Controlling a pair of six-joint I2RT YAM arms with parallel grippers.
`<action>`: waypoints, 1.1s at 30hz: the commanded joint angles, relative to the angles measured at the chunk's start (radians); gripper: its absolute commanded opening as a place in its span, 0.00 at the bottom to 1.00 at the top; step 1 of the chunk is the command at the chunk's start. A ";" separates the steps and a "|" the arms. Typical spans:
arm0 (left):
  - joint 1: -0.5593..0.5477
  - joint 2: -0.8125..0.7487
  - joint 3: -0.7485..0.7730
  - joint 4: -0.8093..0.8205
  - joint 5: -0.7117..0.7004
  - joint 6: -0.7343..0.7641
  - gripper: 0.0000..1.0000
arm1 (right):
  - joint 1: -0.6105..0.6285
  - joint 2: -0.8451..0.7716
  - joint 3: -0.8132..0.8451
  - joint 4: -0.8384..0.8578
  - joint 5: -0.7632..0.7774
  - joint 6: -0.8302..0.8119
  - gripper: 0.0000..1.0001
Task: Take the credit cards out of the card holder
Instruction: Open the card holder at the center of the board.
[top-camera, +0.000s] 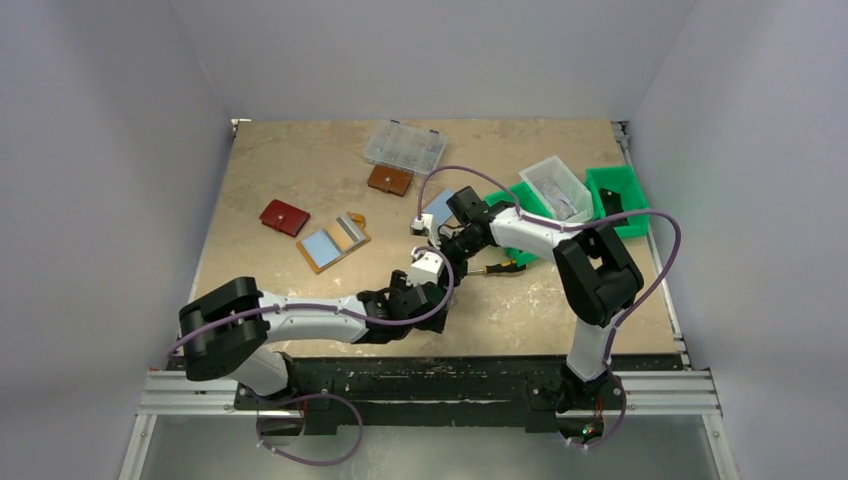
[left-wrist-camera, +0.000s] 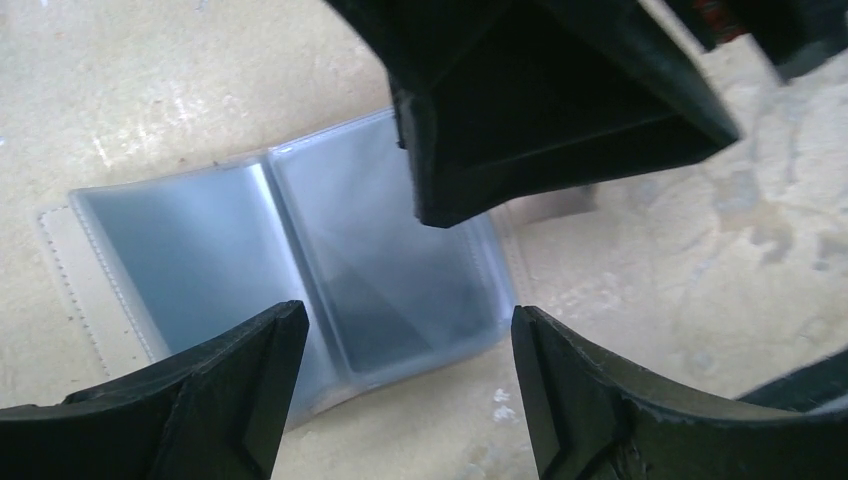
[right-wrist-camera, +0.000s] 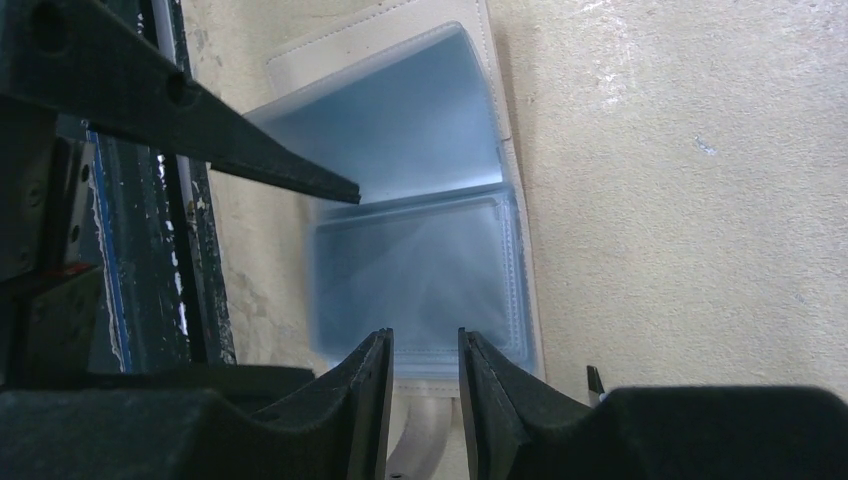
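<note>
The card holder (top-camera: 438, 207) lies open and flat on the table, cream outside with pale blue clear sleeves (left-wrist-camera: 200, 250) (right-wrist-camera: 400, 130). A darker patch shows through one sleeve; I cannot tell whether it is one of the credit cards. My left gripper (left-wrist-camera: 408, 330) (top-camera: 428, 258) hovers open over the holder's near edge, jaws wide and nothing between them. My right gripper (right-wrist-camera: 425, 345) (top-camera: 447, 232) stands over the tab end of the holder. Its jaws are a narrow gap apart, and only the sleeve edge and the snap tab show through that gap.
A second open tan wallet (top-camera: 334, 241) with blue and silver halves lies to the left. Behind it are a red wallet (top-camera: 284, 217), a brown wallet (top-camera: 389, 180) and a clear compartment box (top-camera: 404, 147). Green bins (top-camera: 617, 195) and a white bin (top-camera: 556, 187) stand at the right. A yellow-handled tool (top-camera: 500, 267) lies near the right arm.
</note>
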 joint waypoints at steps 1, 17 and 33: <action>-0.008 0.035 0.055 -0.069 -0.096 -0.020 0.80 | -0.003 -0.038 0.024 0.000 -0.009 -0.008 0.38; -0.007 0.079 0.061 -0.049 -0.099 -0.049 0.74 | -0.004 -0.039 0.025 -0.002 -0.005 -0.009 0.37; 0.053 -0.002 -0.055 0.024 -0.033 -0.091 0.43 | -0.007 -0.060 0.023 -0.004 -0.005 -0.011 0.37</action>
